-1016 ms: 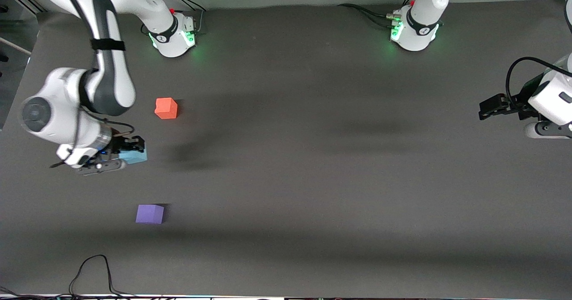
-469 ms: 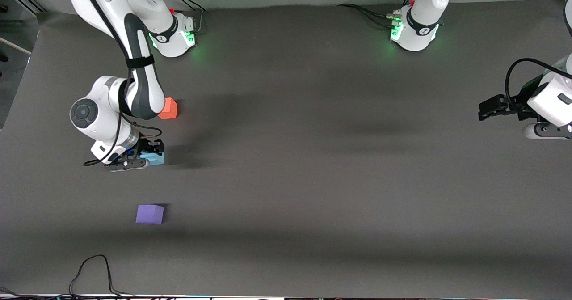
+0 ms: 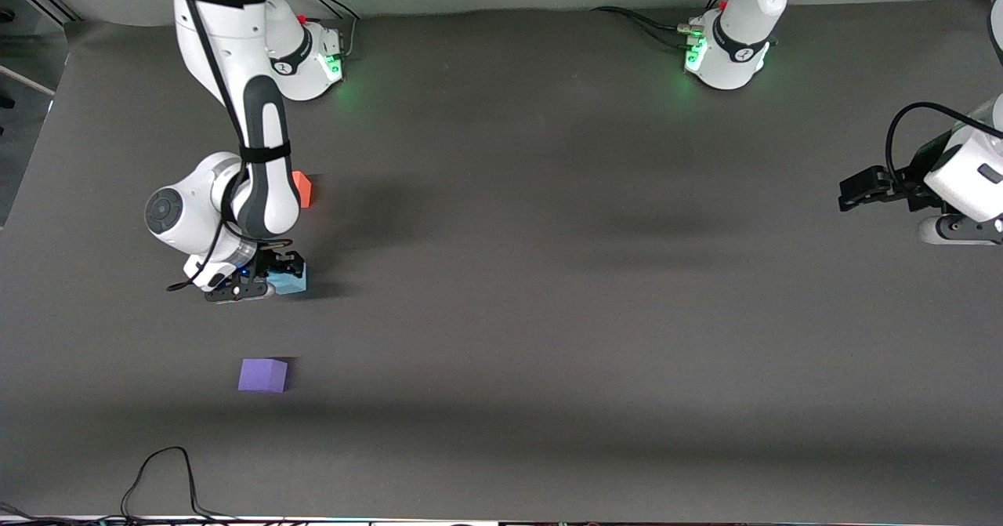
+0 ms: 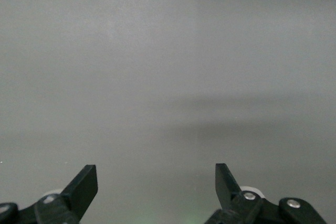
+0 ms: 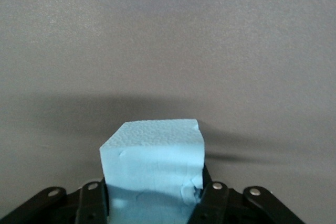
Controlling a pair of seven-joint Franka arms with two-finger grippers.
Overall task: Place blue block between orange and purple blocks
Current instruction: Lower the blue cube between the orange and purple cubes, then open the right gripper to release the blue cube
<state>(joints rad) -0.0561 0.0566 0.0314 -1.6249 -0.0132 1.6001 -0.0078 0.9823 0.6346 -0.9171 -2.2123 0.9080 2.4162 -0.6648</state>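
My right gripper point(image 3: 270, 275) is shut on the blue block point(image 3: 290, 279), a light sky-blue cube that fills the space between the jaws in the right wrist view point(image 5: 152, 166). It hangs over the mat between the orange block point(image 3: 302, 189), mostly hidden by the right arm, and the purple block point(image 3: 262, 375), which lies nearer the front camera. My left gripper point(image 3: 850, 193) waits open at the left arm's end of the table; its fingertips point(image 4: 84, 182) stand wide apart over bare mat.
A dark grey mat point(image 3: 548, 275) covers the table. A black cable point(image 3: 164, 471) loops at the front edge near the right arm's end. Both arm bases point(image 3: 305, 59) stand along the table's edge farthest from the front camera.
The right arm has carried the blue block toward the table's middle, into line between the orange and purple blocks, and now covers most of the orange block. The left arm has not moved.
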